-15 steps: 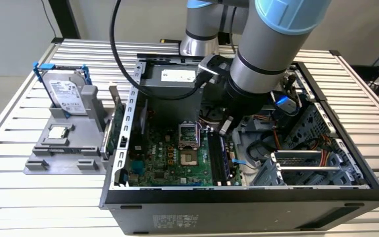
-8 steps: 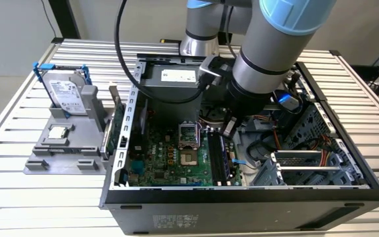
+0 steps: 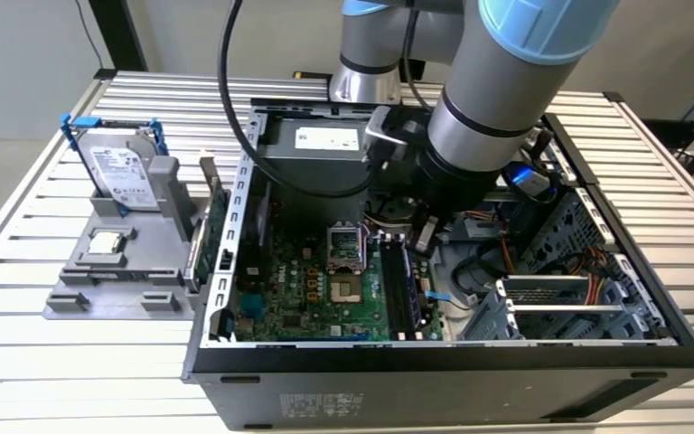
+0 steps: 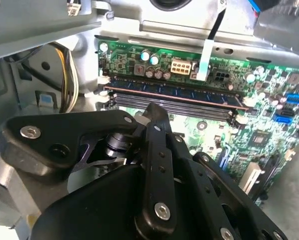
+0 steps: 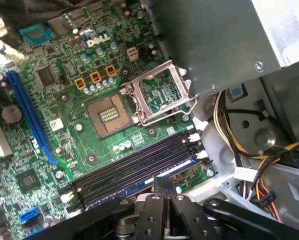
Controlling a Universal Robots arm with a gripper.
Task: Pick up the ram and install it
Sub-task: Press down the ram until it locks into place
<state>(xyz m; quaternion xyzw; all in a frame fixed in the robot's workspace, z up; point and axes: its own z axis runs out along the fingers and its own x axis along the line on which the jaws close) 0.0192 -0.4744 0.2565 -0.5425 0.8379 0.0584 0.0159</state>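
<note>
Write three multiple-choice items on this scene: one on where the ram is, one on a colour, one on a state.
1. Where is the ram? A on the table; B in a motherboard slot; C in the grey holder.
2. The hard drive's frame is: A blue; B red; C yellow.
3. The CPU socket's cover is: A shut; B missing; C lifted open.
Key: 1 B, it stands on edge in a long slot; 2 A, blue bars flank the drive; 3 C, the cover tilts up beside the bare socket.
</note>
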